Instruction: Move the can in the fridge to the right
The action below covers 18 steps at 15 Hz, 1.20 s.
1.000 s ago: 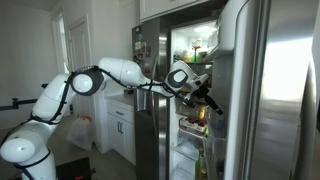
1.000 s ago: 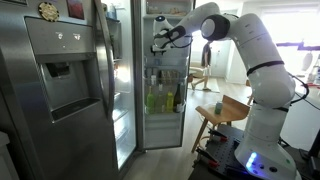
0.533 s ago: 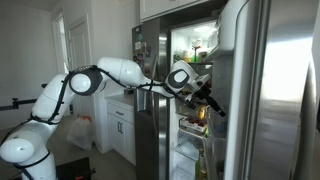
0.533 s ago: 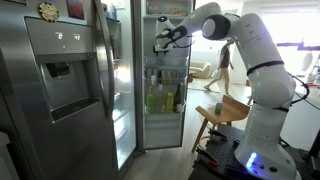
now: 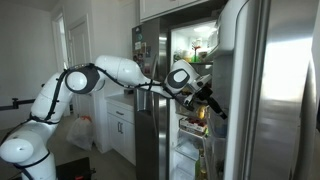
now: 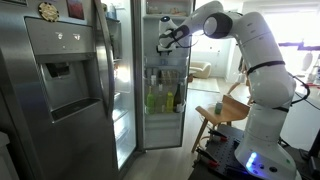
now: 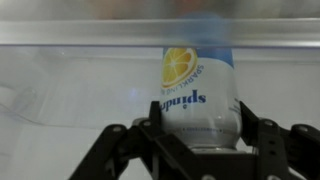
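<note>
A white can (image 7: 196,70) with an orange-slice picture and blue lettering stands at a clear bin on the inside of the open fridge (image 5: 258,90) door. It fills the middle of the wrist view. My gripper (image 7: 198,105) has a black finger (image 7: 155,112) pressed against each side of the can's upper part. In both exterior views the gripper (image 5: 209,102) (image 6: 164,40) reaches over the bins of the open fridge (image 6: 166,110) door. I cannot make out the can there.
The fridge door with a dispenser (image 6: 60,80) stands shut close by. Green and yellow bottles (image 6: 163,99) fill a lower shelf. White cabinets (image 5: 120,130) stand beside the fridge. A wooden stool (image 6: 220,115) stands near the robot base.
The gripper has shifted a little sideways at the open fridge door, rightwards in both exterior views. A person in the background room has walked on.
</note>
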Available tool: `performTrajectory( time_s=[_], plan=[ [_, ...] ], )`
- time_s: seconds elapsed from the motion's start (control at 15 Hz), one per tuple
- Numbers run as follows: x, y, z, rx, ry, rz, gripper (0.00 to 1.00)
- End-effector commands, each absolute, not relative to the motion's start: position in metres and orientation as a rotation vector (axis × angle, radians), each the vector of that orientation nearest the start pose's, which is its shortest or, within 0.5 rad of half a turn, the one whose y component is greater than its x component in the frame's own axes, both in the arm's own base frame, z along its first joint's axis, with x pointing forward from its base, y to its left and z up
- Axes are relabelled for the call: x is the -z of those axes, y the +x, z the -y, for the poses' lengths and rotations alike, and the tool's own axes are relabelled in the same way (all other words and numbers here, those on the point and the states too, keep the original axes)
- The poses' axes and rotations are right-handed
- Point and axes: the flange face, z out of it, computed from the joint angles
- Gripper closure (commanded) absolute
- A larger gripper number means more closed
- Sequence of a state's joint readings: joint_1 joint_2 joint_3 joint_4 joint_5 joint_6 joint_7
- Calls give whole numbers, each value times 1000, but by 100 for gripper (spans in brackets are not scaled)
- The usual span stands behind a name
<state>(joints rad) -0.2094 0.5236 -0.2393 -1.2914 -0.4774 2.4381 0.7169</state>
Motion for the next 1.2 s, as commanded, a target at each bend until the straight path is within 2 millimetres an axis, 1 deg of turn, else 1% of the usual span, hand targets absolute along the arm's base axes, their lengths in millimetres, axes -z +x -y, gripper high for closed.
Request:
performTrajectory(
  time_s=[0.0, 0.87, 1.13],
  plan=[
    [-532, 676, 289, 1179, -3044, -1411, 53],
    [-534, 626, 321, 1124, -2981, -1575, 53],
    [-534, 614, 330, 1118, -2958, -1624, 53]
  ],
)
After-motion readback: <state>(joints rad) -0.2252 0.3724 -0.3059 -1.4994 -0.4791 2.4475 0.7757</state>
